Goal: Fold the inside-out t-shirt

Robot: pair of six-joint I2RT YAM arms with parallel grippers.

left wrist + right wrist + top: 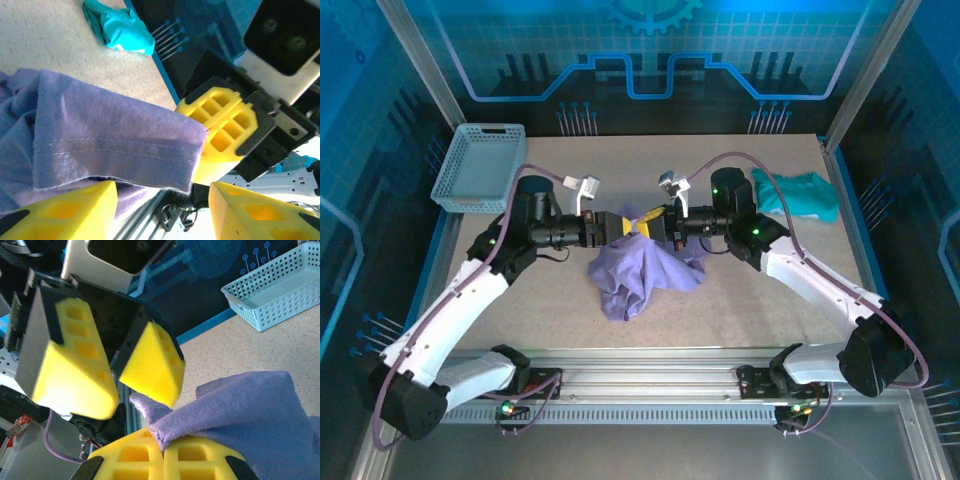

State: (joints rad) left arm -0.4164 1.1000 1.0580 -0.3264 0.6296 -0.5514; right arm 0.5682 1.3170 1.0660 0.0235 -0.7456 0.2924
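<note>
Where the two arms meet over mid-table, the entries run as follows.

1. Right claw [162, 449]: pads pressed together on a corner of the inside-out t-shirt [245, 405]. The cloth comes out of the seam between the pads.

2. Left claw [164, 192]: jaws about half open, gripping nothing. A stitched hem of the shirt lies against one finger [65, 212] and hangs into the gap, and the other finger is bare. Overhead, the left claw stands at 9 o'clock of the right, tip to tip and very near it.

3. Shirt body: lavender, a crumpled heap on the table [740, 300]. It rises to the held corner and spreads toward 6 o'clock of the claws. No sleeve, collar or straight outline can be made out, and nothing lies flat.

4. Teal garment [802, 195]: bunched, at 2 o'clock of the claws, well apart from the shirt.

5. Pale blue basket [480, 165]: at 10 o'clock, by the far left corner.

Status, as judged: early.
- Done: one corner is secured, and a second hold on the hem looks to be in preparation.
- Folds made: none.
- Outstanding: close the left claw on the hem, draw the cloth out and lay it flat, then fold the sleeves and body.
- Whether the shirt must first be turned cannot be told.
</note>
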